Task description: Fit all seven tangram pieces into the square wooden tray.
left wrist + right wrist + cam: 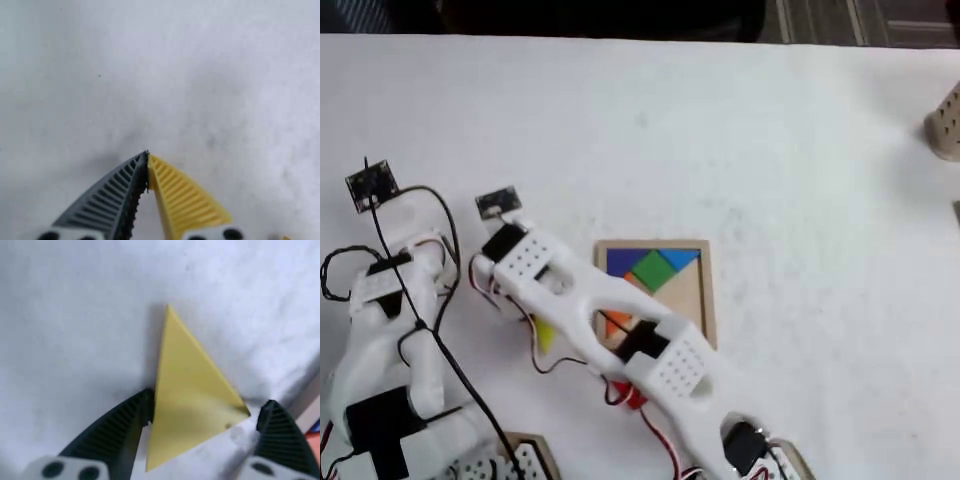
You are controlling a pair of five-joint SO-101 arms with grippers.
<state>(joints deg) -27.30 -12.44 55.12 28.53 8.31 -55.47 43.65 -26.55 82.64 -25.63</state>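
Note:
The square wooden tray (708, 300) lies at the table's middle, holding blue (620, 262), green (655, 270) and orange (618, 322) pieces, partly hidden by the right arm. A yellow triangle (190, 390) lies flat on the white table just left of the tray, a sliver of it showing under the arm (545, 337). My right gripper (208, 400) is open and straddles it, one black finger (135, 415) against its edge and the other close to its corner. My left gripper (146, 157) is shut on nothing above bare table.
The right arm (660, 350) lies diagonally across the tray's left side. The folded left arm (390, 320) stands at the left with loose cables. A wooden block with holes (945, 125) stands at the far right edge. Something red (632, 398) shows under the right arm.

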